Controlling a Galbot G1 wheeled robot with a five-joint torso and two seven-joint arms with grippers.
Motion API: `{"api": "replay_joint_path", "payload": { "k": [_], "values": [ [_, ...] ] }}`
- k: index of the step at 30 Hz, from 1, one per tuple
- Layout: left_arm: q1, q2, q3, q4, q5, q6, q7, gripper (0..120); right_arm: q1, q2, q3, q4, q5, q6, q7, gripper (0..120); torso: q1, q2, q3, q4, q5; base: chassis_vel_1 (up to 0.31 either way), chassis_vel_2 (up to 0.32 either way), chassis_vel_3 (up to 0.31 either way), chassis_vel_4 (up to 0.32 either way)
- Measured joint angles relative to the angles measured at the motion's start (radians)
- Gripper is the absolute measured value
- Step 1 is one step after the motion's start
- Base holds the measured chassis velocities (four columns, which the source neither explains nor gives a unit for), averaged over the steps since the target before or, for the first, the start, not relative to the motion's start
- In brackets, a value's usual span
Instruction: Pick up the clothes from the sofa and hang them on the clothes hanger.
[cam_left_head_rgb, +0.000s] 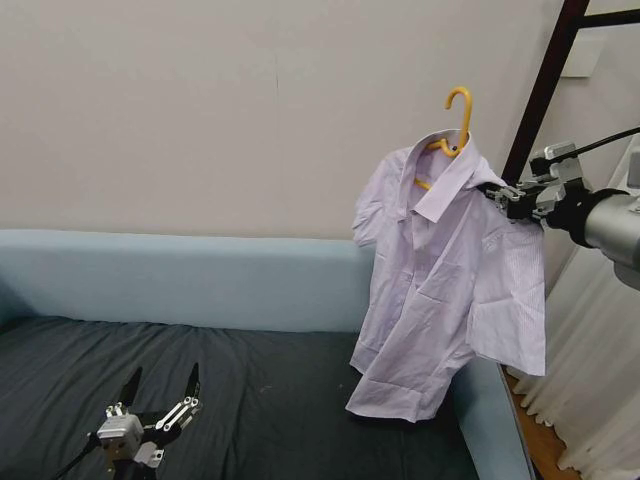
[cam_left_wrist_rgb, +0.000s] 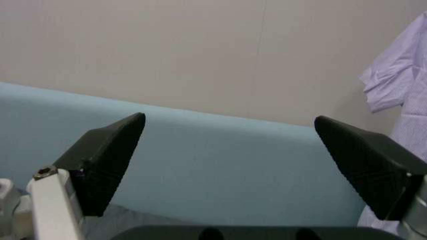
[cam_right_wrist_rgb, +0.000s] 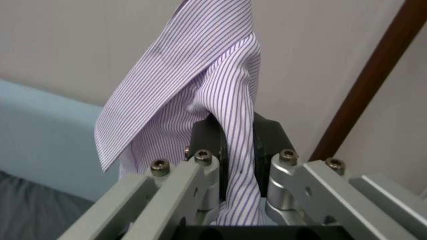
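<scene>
R gripper (cam_left_head_rgb: 498, 196), fingers clamping shirt (cam_left_head_rgb: 440, 290) at the shoulder, is holding it upper right on yellow hanger (cam_left_head_rgb: 457, 115); dark post (cam_left_head_rgb: 545, 85) is standing just behind. L gripper (cam_left_head_rgb: 165, 372), fingers spread, is hovering lower left over sofa (cam_left_head_rgb: 200, 280).

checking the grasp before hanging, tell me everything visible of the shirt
The shirt is pale lilac with fine purple stripes, collared, short-sleeved, of thin woven-looking cloth, creased. It hangs upright on a yellow hanger through the collar, over the sofa's right end. The right gripper is shut on cloth at one shoulder beside the collar.
</scene>
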Motion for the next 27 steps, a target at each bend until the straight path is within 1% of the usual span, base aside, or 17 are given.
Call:
{"api": "replay_joint_path", "payload": {
  "k": [2, 4, 5, 6, 7, 8, 9, 11, 13, 15, 16, 20, 21, 23, 25, 26, 27],
  "values": [
    [-0.002, 0.001, 0.001, 0.0, 0.0, 0.0, 0.0, 100, 0.005, 0.024, -0.001, -0.04, -0.038, -0.001, -0.016, 8, 0.0, 0.0, 0.0, 0.0, 0.0001, 0.0, 0.0, 0.0, 0.0],
    [-0.003, 0.002, 0.002, 0.0, -0.002, 0.001, -0.001, 100, -0.003, 0.086, 0.0, -0.097, -0.115, 0.021, -0.061, 8, 0.0, 0.0, 0.0, -0.0002, 0.0001, 0.0, 0.0, 0.0, 0.0],
    [-0.003, 0.002, 0.002, 0.0, -0.002, 0.001, -0.001, 100, -0.003, 0.086, 0.0, -0.097, -0.115, 0.021, -0.061, 8, 0.0, 0.0, 0.0, -0.0002, 0.0001, 0.0, 0.0, 0.0, 0.0],
    [-0.003, 0.002, 0.002, 0.0, -0.002, 0.001, -0.001, 100, -0.009, 0.105, 0.0, -0.111, -0.14, 0.027, -0.071, 8, 0.0, 0.0, 0.0, -0.0001, -0.0001, 0.0, 0.0, 0.0, 0.0],
    [-0.004, 0.002, 0.002, 0.0, -0.003, 0.002, -0.001, 100, -0.026, 0.158, 0.0, -0.151, -0.229, 0.043, -0.101, 8, 0.0, 0.0, 0.0, 0.0003, 0.0003, 0.0, 0.0, 0.0, 0.0],
    [-0.005, 0.003, 0.002, 0.0, -0.004, 0.002, -0.002, 100, -0.03, 0.174, 0.0, -0.164, -0.258, 0.047, -0.111, 8, 0.0, 0.0, 0.0, 0.0004, 0.0004, 0.0, 0.0, 0.0, 0.0],
    [-0.006, 0.003, 0.003, 0.0, -0.004, 0.003, -0.002, 100, -0.034, 0.221, -0.006, -0.217, -0.358, 0.058, -0.148, 8, 0.0, 0.0, 0.0, 0.0004, 0.0002, 0.0, 0.0, 0.0, 0.0],
    [-0.006, 0.003, 0.003, 0.0, -0.005, 0.003, -0.002, 100, -0.032, 0.238, -0.009, -0.244, -0.393, 0.062, -0.163, 8, 0.0, 0.0, 0.0, 0.0005, 0.0001, 0.0, 0.0, 0.0, 0.0],
    [-0.007, 0.004, 0.003, 0.0, -0.005, 0.004, -0.002, 100, 0.006, 0.291, -0.023, -0.339, -0.484, 0.076, -0.213, 8, 0.0, 0.0, 0.0, -0.0001, 0.0005, 0.0, 0.0, 0.0, 0.0],
    [-0.007, 0.005, 0.003, 0.0, -0.006, 0.005, -0.002, 100, 0.069, 0.33, -0.041, -0.425, -0.534, 0.081, -0.241, 8, 0.0, 0.0, 0.0, 0.0, 0.0001, 0.0, 0.0, 0.0, 0.0],
    [-0.007, 0.005, 0.003, 0.0, -0.006, 0.005, -0.002, 100, 0.069, 0.33, -0.041, -0.425, -0.534, 0.081, -0.241, 8, 0.0, 0.0, 0.0, 0.0, 0.0001, 0.0, 0.0, 0.0, 0.0],
    [-0.008, 0.005, 0.004, 0.0, -0.007, 0.006, -0.003, 100, 0.252, 0.381, -0.108, -0.57, -0.559, 0.051, -0.257, 8, 0.0, 0.0, 0.0, 0.0004, 0.0, 0.0, 0.0, 0.0, 0.0],
    [-0.008, 0.005, 0.004, 0.0, -0.007, 0.006, -0.003, 100, 0.252, 0.381, -0.108, -0.57, -0.559, 0.051, -0.257, 8, 0.0, 0.0, 0.0, 0.0004, 0.0, 0.0, 0.0, 0.0, 0.0],
    [-0.008, 0.005, 0.004, 0.0, -0.007, 0.007, -0.003, 100, 0.337, 0.384, -0.142, -0.606, -0.549, 0.02, -0.248, 8, 0.0, 0.0, 0.0, 0.0005, -0.0006, 0.0, 0.0, 0.0, 0.0],
    [-0.008, 0.005, 0.004, 0.0, -0.007, 0.007, -0.003, 100, 0.416, 0.367, -0.183, -0.62, -0.523, 0.003, -0.229, 8, 0.0, 0.0, 0.0, 0.0, -0.0001, 0.0, 0.0, 0.0, 0.0],
    [-0.008, 0.005, 0.004, 0.0, -0.007, 0.007, -0.003, 100, 0.416, 0.367, -0.183, -0.62, -0.523, 0.003, -0.229, 8, 0.0, 0.0, 0.0, 0.0, -0.0001, 0.0, 0.0, 0.0, 0.0],
    [-0.008, 0.006, 0.004, 0.0, -0.007, 0.007, -0.003, 100, 0.452, 0.354, -0.205, -0.619, -0.504, 0.0, -0.211, 8, 0.0, 0.0, 0.0, -0.0002, 0.0, 0.0, 0.0, 0.0, 0.0]
  ]
}}
